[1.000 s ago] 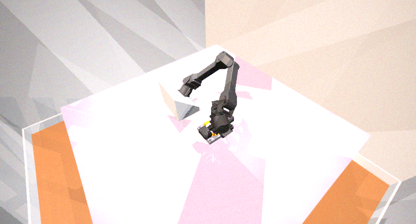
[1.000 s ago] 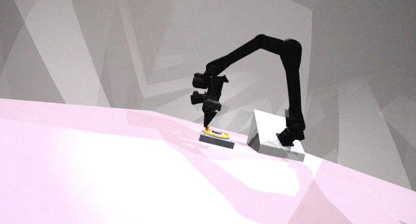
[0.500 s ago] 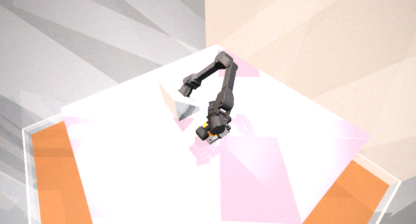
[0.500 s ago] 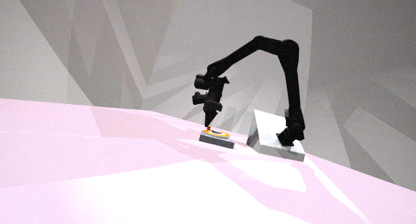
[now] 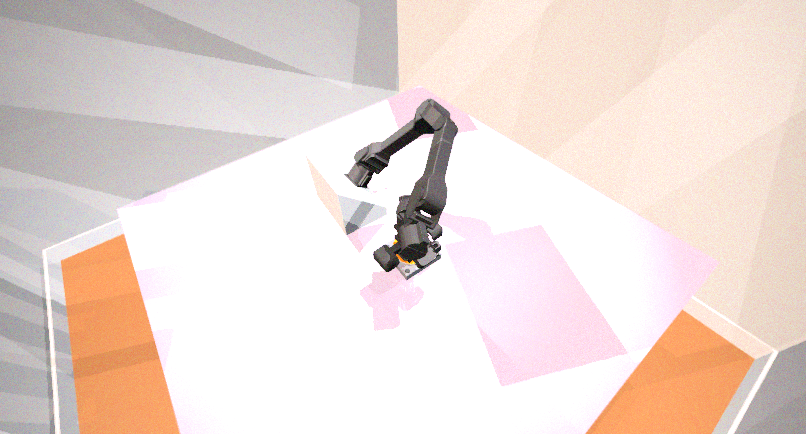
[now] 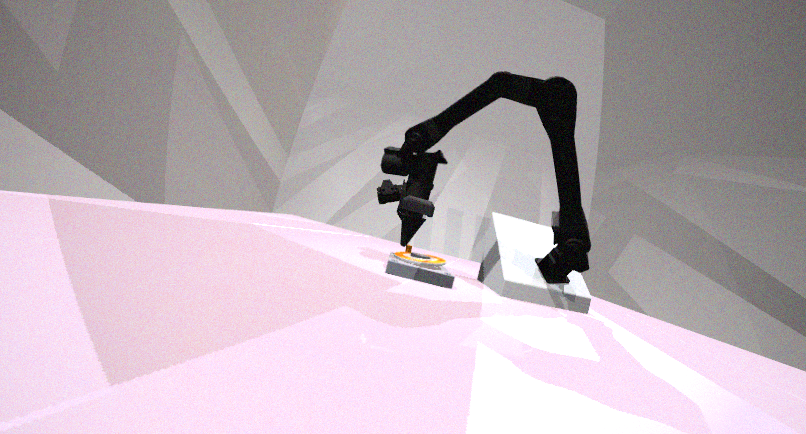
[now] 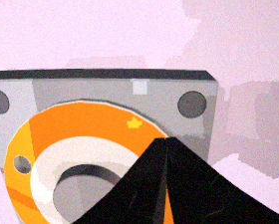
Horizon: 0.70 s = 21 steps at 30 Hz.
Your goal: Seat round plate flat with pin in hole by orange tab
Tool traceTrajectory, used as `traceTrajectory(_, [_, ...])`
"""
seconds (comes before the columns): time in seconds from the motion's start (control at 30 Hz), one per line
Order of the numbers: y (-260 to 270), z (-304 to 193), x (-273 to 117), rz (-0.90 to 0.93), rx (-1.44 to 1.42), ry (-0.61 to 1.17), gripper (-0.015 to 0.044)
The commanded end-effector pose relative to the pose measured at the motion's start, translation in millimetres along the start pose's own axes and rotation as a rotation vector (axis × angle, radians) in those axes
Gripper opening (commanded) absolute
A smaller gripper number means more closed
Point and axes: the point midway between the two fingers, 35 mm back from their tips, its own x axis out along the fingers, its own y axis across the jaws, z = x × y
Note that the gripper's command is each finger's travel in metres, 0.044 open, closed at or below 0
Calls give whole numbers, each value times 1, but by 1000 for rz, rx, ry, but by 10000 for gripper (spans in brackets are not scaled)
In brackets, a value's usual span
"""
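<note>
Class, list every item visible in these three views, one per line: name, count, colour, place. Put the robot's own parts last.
Table: one, white-pink, under everything.
Base: one, grey, square, mid-table below the gripper.
Plate: one, orange ring, on the base.
Tab: one, orange, upright at the plate's rim, between the fingers.
Slab: one, white, under the arm's foot.
Arm: one, black, arched over the base.
Gripper: one, black, fingers shut, holding the tab.

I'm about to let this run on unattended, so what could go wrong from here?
1. The shut gripper hangs right over the orange plate; pressing there might tilt it or jam it on the post rather than turn it.
2. The plate's small hole shows at the left, and the pin is not visible, so alignment cannot be confirmed.
3. The gripper may end up still touching the plate.
</note>
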Motion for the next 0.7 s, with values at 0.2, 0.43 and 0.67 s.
traceTrajectory(0.2, [-6, -13, 1, -1, 9, 13, 0])
traceTrajectory(0.43, [-9, -16, 0, -1, 9, 13, 0])
traceTrajectory(0.67, [-10, -20, -1, -1, 9, 13, 0])
